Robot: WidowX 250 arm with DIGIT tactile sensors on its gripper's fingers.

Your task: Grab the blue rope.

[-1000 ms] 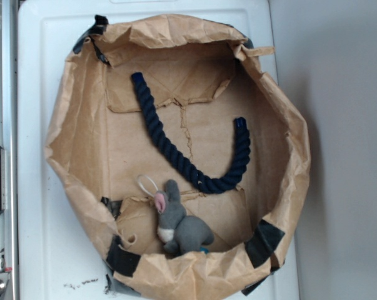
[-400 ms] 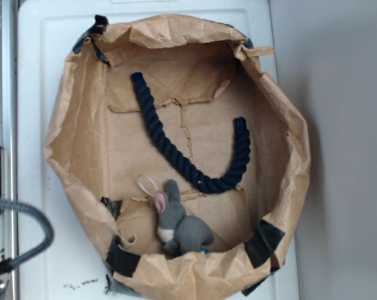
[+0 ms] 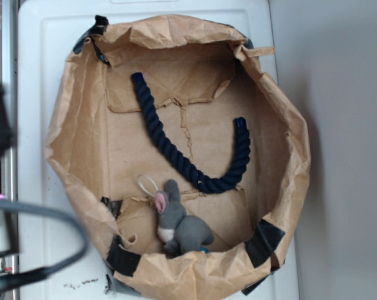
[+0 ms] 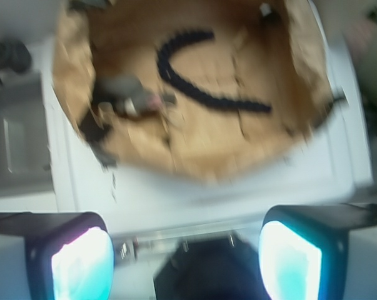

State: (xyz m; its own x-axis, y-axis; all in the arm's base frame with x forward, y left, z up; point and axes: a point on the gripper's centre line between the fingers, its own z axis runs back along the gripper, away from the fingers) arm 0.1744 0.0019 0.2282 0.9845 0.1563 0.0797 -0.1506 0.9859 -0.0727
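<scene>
One blue rope (image 3: 188, 164) in a crumpled brown paper basket (image 3: 63, 150), gripper (image 4: 187, 250) open and empty.

Thick, dark, twisted cord with blunt ends lies in a J-shaped curve across the flat paper floor, its bend just above a soft grey plush bunny (image 3: 179, 225) with a pink ear. Black tape patches (image 3: 263, 242) hold the creased walls. Basket sits on a smooth white moulded surface (image 3: 35, 94); a plain grey wall area lies to one side. In the blurred wrist view, two glowing finger pads (image 4: 82, 265) stand wide apart, well short of the rope, over the white surface. A thin grey cable (image 3: 57, 215) loops at the exterior view's edge.
</scene>
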